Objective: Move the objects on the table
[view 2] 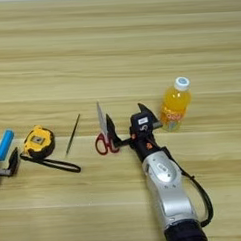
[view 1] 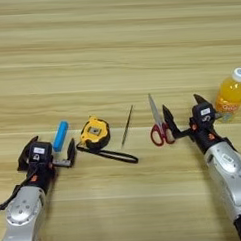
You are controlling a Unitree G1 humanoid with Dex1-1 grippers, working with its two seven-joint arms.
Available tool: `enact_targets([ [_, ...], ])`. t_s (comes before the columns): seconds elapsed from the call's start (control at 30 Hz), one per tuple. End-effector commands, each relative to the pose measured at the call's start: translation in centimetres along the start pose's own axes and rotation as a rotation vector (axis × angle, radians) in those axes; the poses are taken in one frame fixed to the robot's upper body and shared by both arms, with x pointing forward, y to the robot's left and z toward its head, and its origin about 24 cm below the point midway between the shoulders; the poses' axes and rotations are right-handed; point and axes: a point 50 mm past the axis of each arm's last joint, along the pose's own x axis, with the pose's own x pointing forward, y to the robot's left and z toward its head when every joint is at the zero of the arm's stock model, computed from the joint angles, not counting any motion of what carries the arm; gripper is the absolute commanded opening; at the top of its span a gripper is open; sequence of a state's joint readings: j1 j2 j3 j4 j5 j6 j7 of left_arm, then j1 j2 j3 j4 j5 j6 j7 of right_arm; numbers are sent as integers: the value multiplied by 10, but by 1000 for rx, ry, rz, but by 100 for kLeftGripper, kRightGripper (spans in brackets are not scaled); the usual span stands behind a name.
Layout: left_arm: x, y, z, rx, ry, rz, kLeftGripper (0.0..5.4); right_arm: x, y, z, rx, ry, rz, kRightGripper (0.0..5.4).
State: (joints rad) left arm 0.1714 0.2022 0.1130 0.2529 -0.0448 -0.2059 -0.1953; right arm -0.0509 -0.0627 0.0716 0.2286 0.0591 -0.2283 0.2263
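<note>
The small blue bar (view 1: 60,135) lies flat on the table (view 1: 114,52) at the left. Its near end reaches between the fingers of my left gripper (view 1: 50,147), which is open and holds nothing. The silver scissors (view 1: 157,121) with red handles lie right of centre, blades pointing away from me. My right gripper (view 1: 183,110) stands open just right of them, its left finger close beside the red handles and nothing between its fingers. The orange-drink bottle (view 1: 231,94) with a white cap stands upright just beyond its right finger.
A yellow tape measure (view 1: 95,132) with a black wrist strap (view 1: 112,154) lies right of the blue bar. A thin dark stick (view 1: 127,125) lies between it and the scissors. Bare wood stretches across the far half of the table.
</note>
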Motion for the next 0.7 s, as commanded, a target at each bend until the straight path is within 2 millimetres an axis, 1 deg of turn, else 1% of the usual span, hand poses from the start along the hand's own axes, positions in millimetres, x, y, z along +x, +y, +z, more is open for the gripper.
enact_targets([
  [0.03,4,1,-7,7,35,9,459,0,0,2,-3,-2,-1,540],
  [0.07,4,1,-9,11,49,9,459,0,0,2,-2,-2,-1,540],
  [0.23,4,1,-13,11,70,12,420,0,0,2,-2,-2,0,540],
  [0.47,4,1,-12,-2,63,8,349,0,1,2,-1,-1,2,540],
  [0.63,4,1,-11,-1,54,5,313,0,1,2,-1,-1,2,540],
  [0.7,4,0,-9,3,45,0,277,1,1,2,-1,0,2,540],
])
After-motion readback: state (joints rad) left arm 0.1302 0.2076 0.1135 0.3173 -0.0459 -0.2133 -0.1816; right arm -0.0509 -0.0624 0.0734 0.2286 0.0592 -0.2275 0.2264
